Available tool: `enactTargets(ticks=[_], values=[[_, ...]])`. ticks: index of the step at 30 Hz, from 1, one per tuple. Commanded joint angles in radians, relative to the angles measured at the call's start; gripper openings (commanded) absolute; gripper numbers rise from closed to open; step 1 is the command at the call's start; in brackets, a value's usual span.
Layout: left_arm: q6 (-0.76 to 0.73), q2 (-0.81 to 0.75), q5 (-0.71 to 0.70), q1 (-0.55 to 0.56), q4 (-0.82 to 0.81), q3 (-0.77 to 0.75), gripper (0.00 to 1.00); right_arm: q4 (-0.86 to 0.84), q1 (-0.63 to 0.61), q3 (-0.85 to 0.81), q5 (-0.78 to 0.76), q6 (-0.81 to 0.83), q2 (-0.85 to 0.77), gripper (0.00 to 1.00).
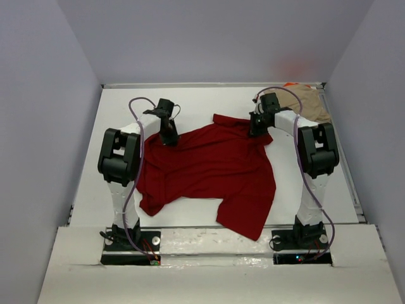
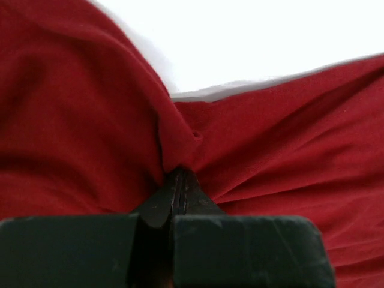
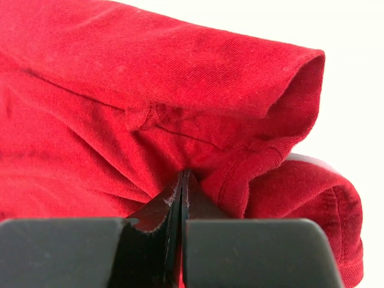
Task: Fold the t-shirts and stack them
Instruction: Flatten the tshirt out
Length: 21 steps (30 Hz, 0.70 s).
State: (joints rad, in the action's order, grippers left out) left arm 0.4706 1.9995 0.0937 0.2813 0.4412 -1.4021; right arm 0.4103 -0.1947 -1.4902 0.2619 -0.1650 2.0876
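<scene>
left gripper (image 2: 178, 175) pinching dark red shirt (image 2: 276, 150) | right gripper (image 3: 183, 177) pinching its sleeve

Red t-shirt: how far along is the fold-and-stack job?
Possibly done: the tan shirt lies at the far right corner, orange fabric behind it. In hand: the left hand and right hand are each shut on the far edge of the red shirt. Left: it lies spread and rumpled, unfolded and unstacked.
</scene>
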Motion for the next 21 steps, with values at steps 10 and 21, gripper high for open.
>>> enactTargets(ticks=[10,21], values=[[-0.020,0.022,-0.035,-0.016,0.094,-0.110,0.00,0.008,0.001,-0.171,-0.036,0.032,-0.034,0.31],[-0.050,0.042,-0.074,-0.014,0.143,-0.247,0.00,0.137,0.001,-0.371,-0.021,0.042,0.025,0.41]])
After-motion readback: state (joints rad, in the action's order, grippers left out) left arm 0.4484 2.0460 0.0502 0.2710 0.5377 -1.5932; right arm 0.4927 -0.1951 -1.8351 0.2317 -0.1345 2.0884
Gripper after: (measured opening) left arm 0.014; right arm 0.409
